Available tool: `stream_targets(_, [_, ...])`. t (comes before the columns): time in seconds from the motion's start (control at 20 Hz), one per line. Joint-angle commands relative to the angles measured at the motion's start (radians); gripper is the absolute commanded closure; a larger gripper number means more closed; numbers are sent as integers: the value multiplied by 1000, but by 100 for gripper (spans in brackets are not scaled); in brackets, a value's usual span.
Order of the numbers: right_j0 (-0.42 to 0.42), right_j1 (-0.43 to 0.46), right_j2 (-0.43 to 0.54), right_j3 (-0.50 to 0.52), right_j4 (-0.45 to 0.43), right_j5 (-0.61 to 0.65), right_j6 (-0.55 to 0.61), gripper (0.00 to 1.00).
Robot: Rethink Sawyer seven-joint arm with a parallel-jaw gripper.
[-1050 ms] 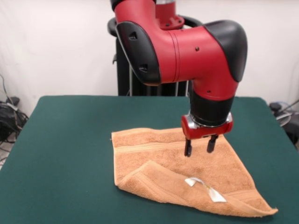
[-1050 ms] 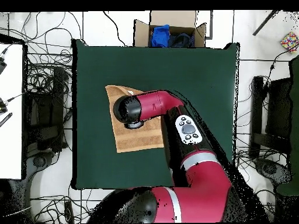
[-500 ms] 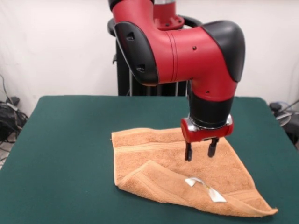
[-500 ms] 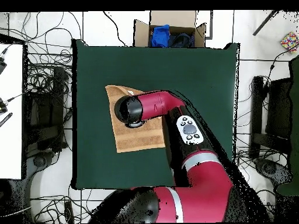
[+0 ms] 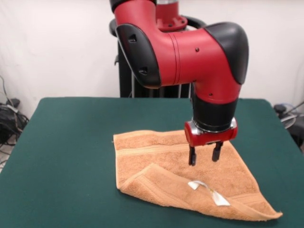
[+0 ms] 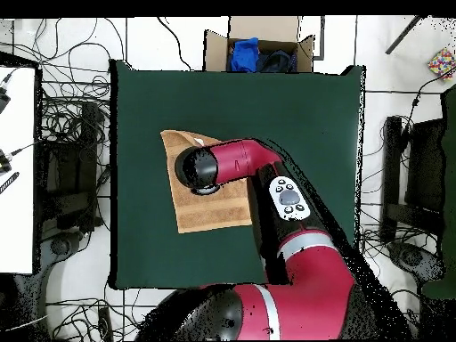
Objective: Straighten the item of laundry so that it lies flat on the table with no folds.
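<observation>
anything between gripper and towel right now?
Nothing visible. The gripper hangs open right above the towel, with only air beneath it. The folded flap with the tag lies nearer the camera, off to one side.

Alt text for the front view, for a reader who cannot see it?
A red and black robot arm holds its open gripper just above an orange-tan towel on a dark green table. The towel's near edge is folded back over itself, with a white care tag lying on the fold.

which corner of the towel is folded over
The towel's front corner nearest the camera, with the white tag showing, is doubled back; the far corners lie flat.
</observation>
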Motion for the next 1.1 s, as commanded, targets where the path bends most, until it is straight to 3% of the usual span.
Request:
stream_targets(0.05, [-12, 52, -2, 0, 17, -38, 75, 0])
stream_targets(0.65, [-113, 135, 77, -128, 22, 77, -122, 0])
stream_targets(1.1, [-136, 153, 97, -186, 4, 119, -165, 0])
